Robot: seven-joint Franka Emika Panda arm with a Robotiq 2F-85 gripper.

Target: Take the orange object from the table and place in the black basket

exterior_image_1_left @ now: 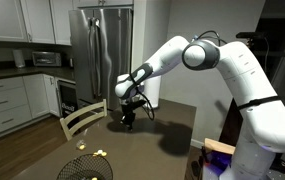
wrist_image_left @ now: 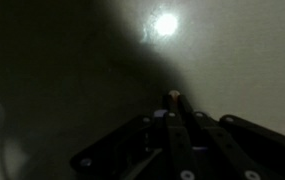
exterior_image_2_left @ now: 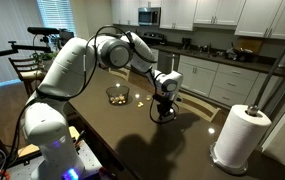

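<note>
My gripper (exterior_image_2_left: pixel 163 113) hangs low over the dark brown table (exterior_image_2_left: pixel 132 140), its fingertips close to the top; it also shows in an exterior view (exterior_image_1_left: pixel 128 121). In the wrist view the fingers (wrist_image_left: pixel 172 100) are pressed together, and a small orange object (wrist_image_left: pixel 172 96) peeks out between their tips. The orange object is too small to make out in both exterior views. The black basket (exterior_image_2_left: pixel 118 96) stands on the table beyond the gripper with small pale things inside. Its rim also shows at the bottom of an exterior view (exterior_image_1_left: pixel 86 166).
A paper towel roll (exterior_image_2_left: pixel 239 136) stands on the table's near corner. A pale wooden chair (exterior_image_1_left: pixel 82 121) is at the table's side. A steel fridge (exterior_image_1_left: pixel 102 48) and white kitchen counters (exterior_image_2_left: pixel 217 62) lie behind.
</note>
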